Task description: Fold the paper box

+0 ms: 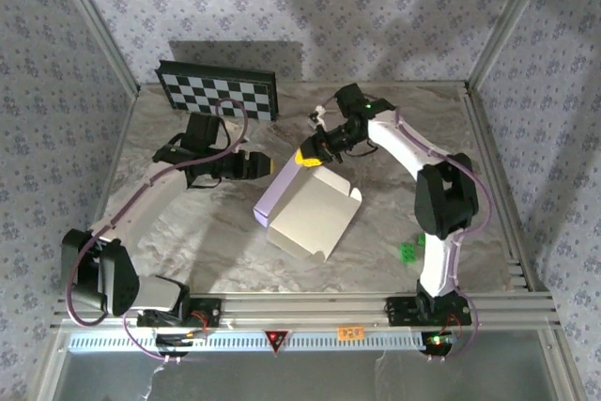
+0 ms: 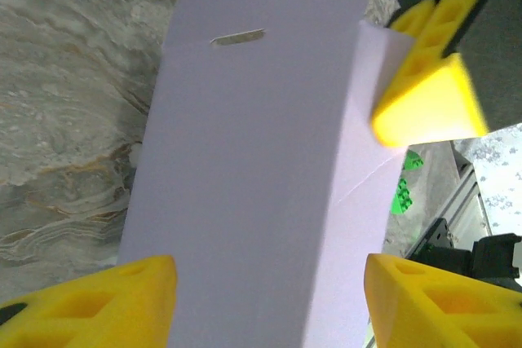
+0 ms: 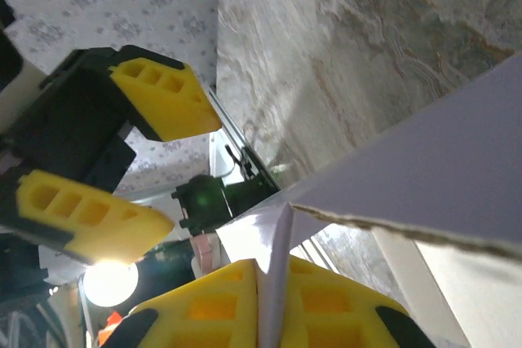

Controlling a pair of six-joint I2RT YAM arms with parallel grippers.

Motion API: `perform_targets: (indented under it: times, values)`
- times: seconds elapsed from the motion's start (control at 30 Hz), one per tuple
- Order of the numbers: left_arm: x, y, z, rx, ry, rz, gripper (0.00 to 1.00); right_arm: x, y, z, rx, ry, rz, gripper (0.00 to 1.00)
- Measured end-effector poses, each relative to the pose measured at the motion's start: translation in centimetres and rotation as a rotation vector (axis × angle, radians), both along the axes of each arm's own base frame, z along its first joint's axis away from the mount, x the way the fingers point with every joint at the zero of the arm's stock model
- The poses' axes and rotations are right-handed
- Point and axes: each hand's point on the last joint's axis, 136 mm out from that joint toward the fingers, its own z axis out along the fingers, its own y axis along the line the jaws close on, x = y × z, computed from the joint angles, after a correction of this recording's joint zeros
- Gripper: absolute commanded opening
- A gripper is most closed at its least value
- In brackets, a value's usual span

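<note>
Top external is showing the paper box (image 1: 315,218) held up at a tilt, the right gripper (image 1: 306,158) pinching its far flap, likely steadying it, while the left gripper (image 1: 263,164) is hovering beside its wall, jaws apart.

Frame edge crops paper box (image 2: 245,185) btm; green bits (image 1: 409,251) too small.

The right gripper (image 3: 273,287) pinches a thin flap of the box (image 3: 457,152), the left gripper (image 3: 186,173) spread wide beside it, marbled table (image 3: 342,38) behind.
</note>
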Motion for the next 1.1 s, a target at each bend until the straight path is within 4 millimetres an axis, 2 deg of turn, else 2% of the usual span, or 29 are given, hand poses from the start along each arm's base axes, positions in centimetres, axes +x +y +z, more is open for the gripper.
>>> perform_targets:
  times: [0.07, 0.33, 0.5, 0.8, 1.1]
  values:
    - [0.0, -0.1, -0.4, -0.003, 0.015, 0.0, 0.63, -0.1, 0.3, -0.7, -0.013, 0.023, 0.019, 0.25]
    - [0.3, -1.3, -2.0, -0.013, 0.045, -0.028, 0.62, -0.4, 0.8, -1.4, -0.057, 0.014, 0.042, 0.42]
    - [0.5, -1.8, -3.3, -0.007, 0.074, -0.041, 0.62, -0.1, -0.1, -2.0, -0.139, -0.017, 0.001, 0.47]
    - [0.5, -2.9, -4.9, -0.008, 0.112, -0.073, 0.61, 0.7, -2.6, -1.7, -0.302, -0.128, -0.093, 0.52]
    - [1.1, -3.5, -3.7, -0.025, 0.079, -0.081, 0.62, 2.2, -5.5, -2.4, -0.476, -0.237, -0.174, 0.54]
